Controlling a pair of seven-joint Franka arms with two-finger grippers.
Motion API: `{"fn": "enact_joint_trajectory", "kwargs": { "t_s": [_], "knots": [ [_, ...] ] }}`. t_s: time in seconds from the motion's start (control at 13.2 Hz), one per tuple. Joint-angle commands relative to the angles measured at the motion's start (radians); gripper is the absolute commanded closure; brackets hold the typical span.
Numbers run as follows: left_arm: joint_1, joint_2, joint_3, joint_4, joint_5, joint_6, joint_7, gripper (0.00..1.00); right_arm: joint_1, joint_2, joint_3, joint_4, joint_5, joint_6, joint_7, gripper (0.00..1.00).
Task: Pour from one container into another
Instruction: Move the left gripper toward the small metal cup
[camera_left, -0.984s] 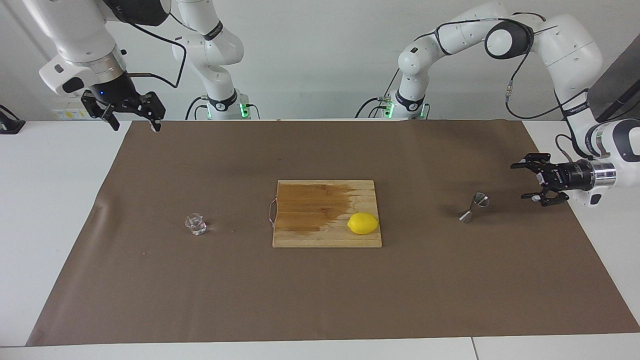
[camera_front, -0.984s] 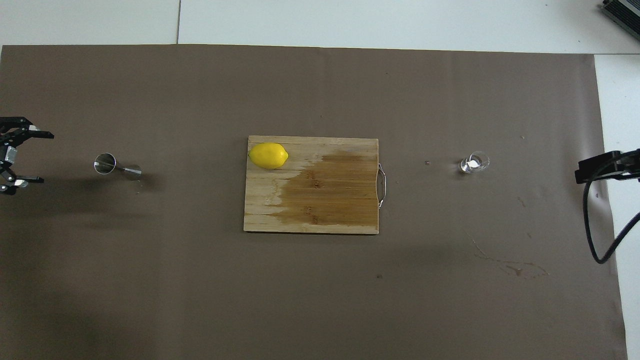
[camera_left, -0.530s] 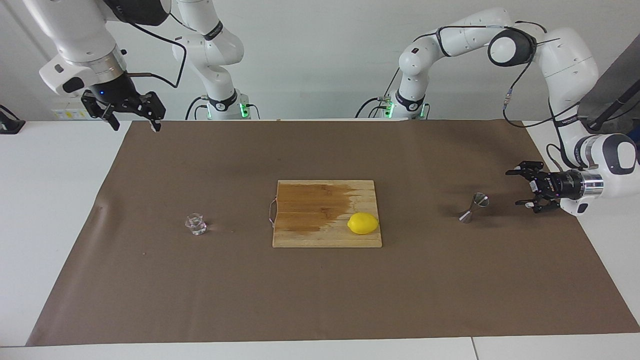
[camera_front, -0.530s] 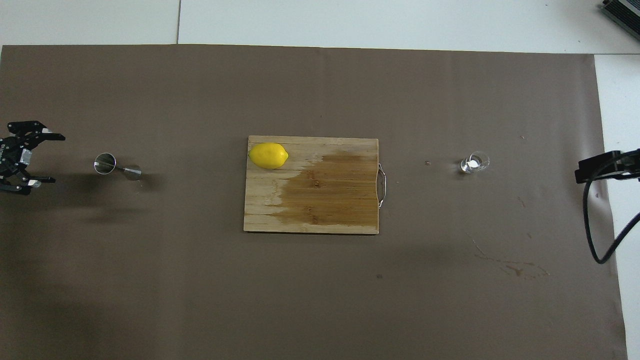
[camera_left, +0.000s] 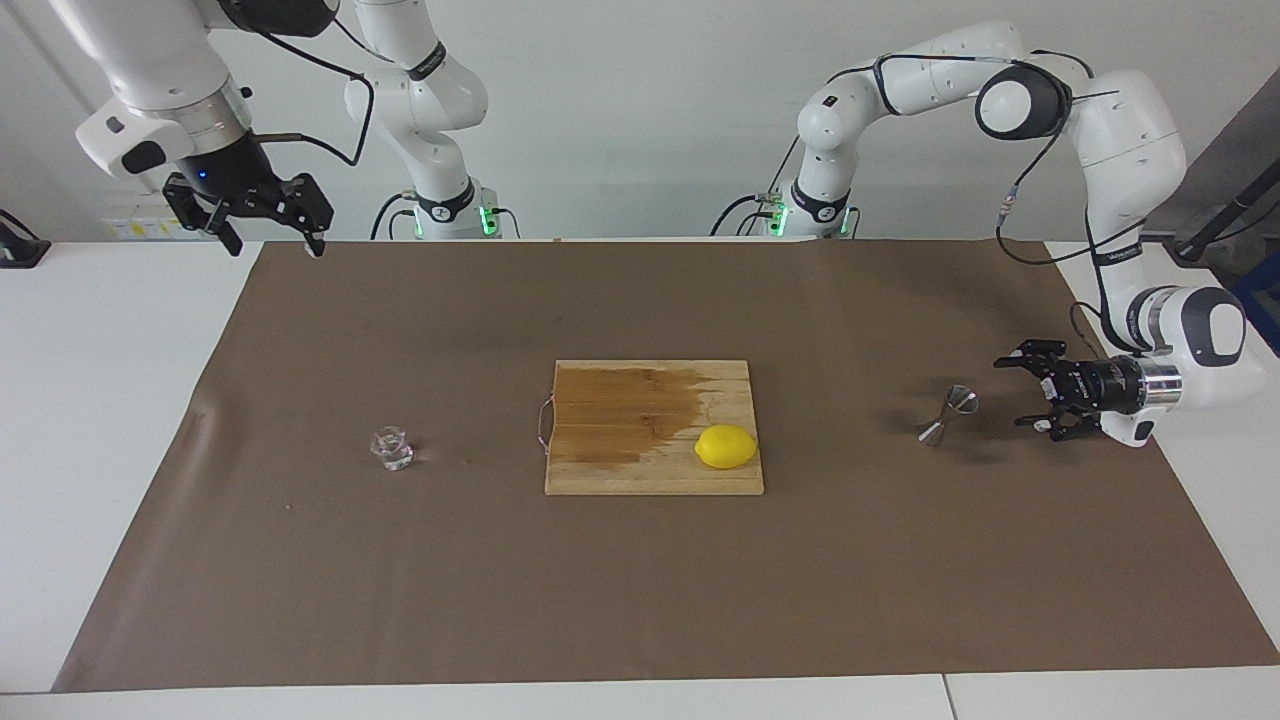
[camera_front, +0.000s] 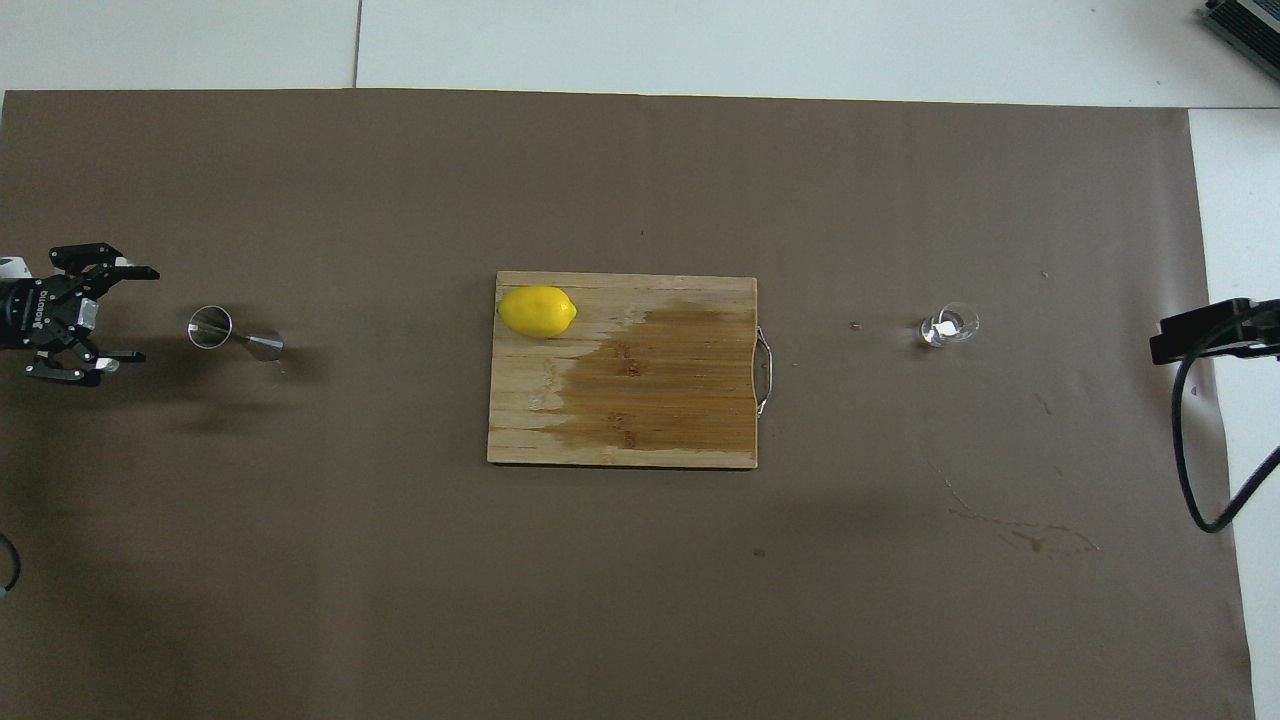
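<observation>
Brown paper (camera_left: 640, 600) covered most of the white table (camera_left: 100, 400), and every object sat on it. At its middle lay a wooden cutting board (camera_left: 620, 470) with a dark wet-looking patch and a metal handle toward the right arm's end; a lemon (camera_left: 726, 446) rested on the board's corner farthest from the robots, toward the left arm's end. The steel jigger (camera_left: 948, 413) stood upright toward the left arm's end of the table, well apart from the board. The left gripper (camera_left: 1022, 391) lay horizontal just beside the jigger, its tips pointing at it, fingers spread wide with nothing between them and not touching it. The clear glass cup (camera_left: 391, 449) stood upright toward the right arm's end; whether it held any liquid could not be made out, though the overhead view showed a pale glint inside. The facing view showed the right gripper (camera_left: 270, 238) raised over the middle of the paper's edge at the right arm's end, fingers apart and empty, waiting; the overhead view showed only a dark part of that arm and a cable at its edge. Wide bare paper lay between cup, board and jigger, and along the edge farthest from the robots.
</observation>
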Motion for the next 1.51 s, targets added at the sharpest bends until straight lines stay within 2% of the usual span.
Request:
{"fn": "enact_joint_trajectory", "kwargs": {
  "t_s": [0.0,0.38,0.83,1.06,1.44],
  "knots": [
    [0.002,0.025,-0.013,-0.011,-0.017,0.016,0.032,0.0,-0.013,-0.011,-0.009,0.009,0.027,-0.022,-0.016,0.0],
    [-0.001,0.04,-0.014,-0.049,-0.015,0.027,0.089,0.0,-0.019,0.003,-0.006,0.009,0.033,-0.018,0.009,0.0],
    [-0.017,0.028,-0.016,-0.12,-0.009,0.047,0.09,0.0,-0.088,0.05,-0.01,0.008,0.033,0.065,0.035,0.0],
    [-0.017,0.028,-0.025,-0.122,-0.009,0.041,0.09,0.0,-0.075,0.049,-0.007,0.009,0.017,0.08,0.118,0.0],
    [-0.014,0.026,-0.03,-0.115,-0.009,0.041,0.089,0.0,-0.068,0.012,0.006,0.009,0.02,0.045,0.113,0.0]
  ]
}}
